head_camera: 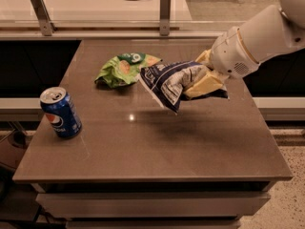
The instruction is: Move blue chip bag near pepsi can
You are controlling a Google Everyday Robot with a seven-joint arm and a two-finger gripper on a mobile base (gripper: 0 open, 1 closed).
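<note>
Brown counter (190,142) lies below me, the pepsi can (60,112) upright near its left edge. My gripper (206,84) is clamped on the blue chip bag (167,82), held in the air beside the green chip bag (123,68). I judge the pickup done; carrying it left and setting it down by the can remain.

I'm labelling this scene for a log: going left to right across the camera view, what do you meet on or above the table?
Pepsi can → green chip bag → blue chip bag → gripper, shut on the blue bag's right end, holding it above the table.
</note>
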